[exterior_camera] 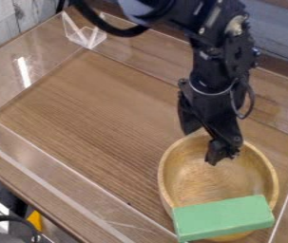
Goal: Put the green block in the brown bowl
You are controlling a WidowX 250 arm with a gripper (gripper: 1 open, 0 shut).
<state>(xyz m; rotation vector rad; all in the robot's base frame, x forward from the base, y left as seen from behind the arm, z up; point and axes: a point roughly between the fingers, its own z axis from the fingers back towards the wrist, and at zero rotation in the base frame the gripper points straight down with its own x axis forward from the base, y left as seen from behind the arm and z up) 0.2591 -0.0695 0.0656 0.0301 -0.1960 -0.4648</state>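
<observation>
The block [223, 217], flat, rectangular and matte green, is resting tilted across the near rim of the bowl [188, 177], partly overhanging it. The bowl is showing a round, light tan interior. The arm [197, 43] is reaching down over the bowl's far rim, its jaws [203, 142] standing wide open, holding nothing.

The single camera looks steeply down from above, near the bowl [207, 180]. The bowl lies at lower right of its view; beyond the bowl, it faces along the table [89, 104].
</observation>
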